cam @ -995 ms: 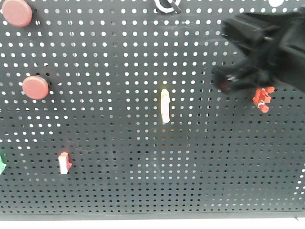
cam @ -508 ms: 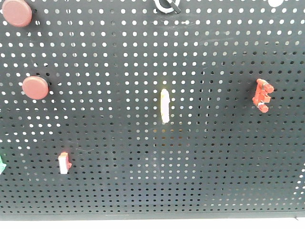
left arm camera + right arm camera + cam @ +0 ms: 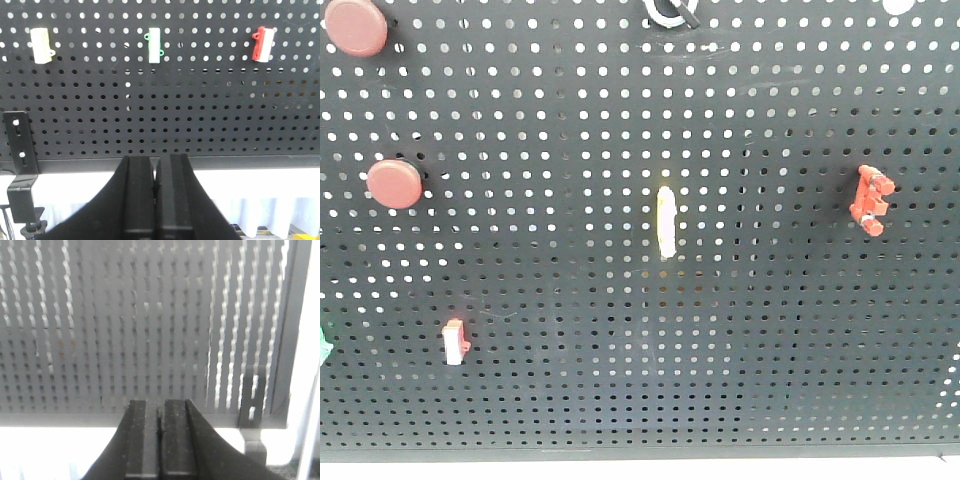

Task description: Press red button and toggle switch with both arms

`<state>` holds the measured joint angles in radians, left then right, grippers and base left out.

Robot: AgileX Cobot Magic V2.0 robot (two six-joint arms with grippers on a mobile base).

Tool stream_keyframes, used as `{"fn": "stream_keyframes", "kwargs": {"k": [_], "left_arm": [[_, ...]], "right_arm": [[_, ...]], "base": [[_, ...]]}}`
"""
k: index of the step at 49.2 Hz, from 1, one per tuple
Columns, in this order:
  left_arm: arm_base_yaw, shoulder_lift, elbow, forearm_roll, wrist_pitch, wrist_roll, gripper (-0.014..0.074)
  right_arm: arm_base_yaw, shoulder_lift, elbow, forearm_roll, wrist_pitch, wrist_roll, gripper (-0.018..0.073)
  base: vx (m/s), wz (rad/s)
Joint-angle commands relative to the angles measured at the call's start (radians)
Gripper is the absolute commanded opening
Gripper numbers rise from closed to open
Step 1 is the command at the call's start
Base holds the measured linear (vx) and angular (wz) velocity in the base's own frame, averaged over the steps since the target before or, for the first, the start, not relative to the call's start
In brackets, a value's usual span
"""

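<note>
Small bright-red notched plastic toggle switch [image 3: 870, 199] on black perforated pegboard [image 3: 760, 330], right side, untouched. Left gripper [image 3: 155, 172] & right gripper [image 3: 161, 415]: fingers pressed together, holding nothing.

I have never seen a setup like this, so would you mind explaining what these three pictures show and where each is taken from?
This is a two-armed robot working at an upright black perforated metal board with switches and buttons fixed to it.

The front view looks straight at the board. On it are two round dull-red push buttons at the left, a pale yellow upright lever in the middle, a small bright-red notched toggle switch at the right and a small red-and-white switch lower left. No arm shows here.

The other two pictures come from cameras on the robot's wrists. The black blocky left gripper has its jaws together, holding nothing, below a row of yellow, green and red-and-white clips. The right gripper is likewise shut and empty, facing a blurred stretch of board.
</note>
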<state>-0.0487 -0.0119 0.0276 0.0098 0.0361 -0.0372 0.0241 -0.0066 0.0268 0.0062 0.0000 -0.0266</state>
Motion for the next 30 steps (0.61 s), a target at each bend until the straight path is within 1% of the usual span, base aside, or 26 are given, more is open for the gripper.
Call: {"fn": "stream_keyframes", "kwargs": {"k": [1, 6, 30], "left_arm": [[-0.001, -0.006, 0.028, -0.01, -0.074, -0.007, 0.0002], [-0.001, -0.006, 0.028, -0.01, -0.074, -0.007, 0.0002], [-0.001, -0.006, 0.028, -0.01, -0.074, -0.007, 0.0002]], "right_arm": [[-0.008, -0.01, 0.016, -0.048, -0.109, 0.003, 0.0], [-0.008, -0.012, 0.016, -0.074, -0.103, 0.005, 0.0], [-0.008, -0.009, 0.016, -0.076, -0.106, 0.007, 0.0]], "base": [[0.0, 0.0], [0.0, 0.0], [0.0, 0.0]]}}
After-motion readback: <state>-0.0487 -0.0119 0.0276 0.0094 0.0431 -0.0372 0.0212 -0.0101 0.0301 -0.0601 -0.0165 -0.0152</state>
